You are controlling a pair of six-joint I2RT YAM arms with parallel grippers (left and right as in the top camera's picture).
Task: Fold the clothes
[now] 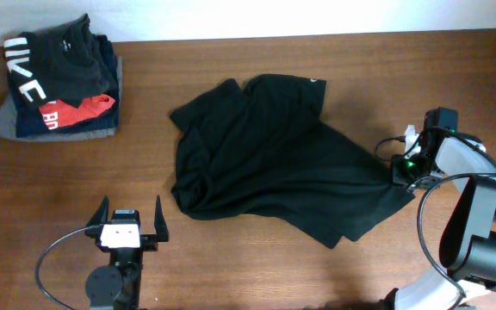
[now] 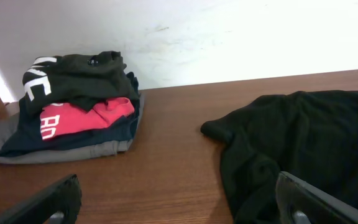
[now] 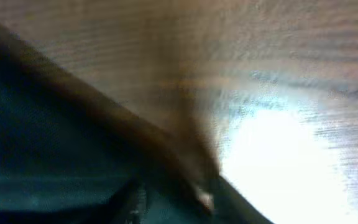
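Overhead view: black garment (image 1: 269, 155) lies crumpled and unfolded on the wooden table (image 1: 231, 258), reaching from the middle toward the right side, with a small white mark (image 1: 317, 83) at its far edge. A folded stack (image 1: 58, 82) of dark, red and grey clothes sits in the far left corner, well apart from it. The left gripper (image 1: 131, 200) hovers over bare wood at the near left, its fingers spread wide and holding nothing. The right gripper (image 1: 400, 170) is at the garment's right edge, its jaws hidden from above.

Left wrist view: both spread fingers (image 2: 55, 200) frame the bottom corners. The folded stack (image 2: 73, 106) is ahead on the left and the black garment (image 2: 303, 143) on the right, bare table (image 2: 166, 155) between them.

Right wrist view: badly blurred. Dark fabric (image 3: 42, 155) fills the lower left against glaring wood (image 3: 260, 50). Whether these jaws pinch the cloth, I cannot tell.
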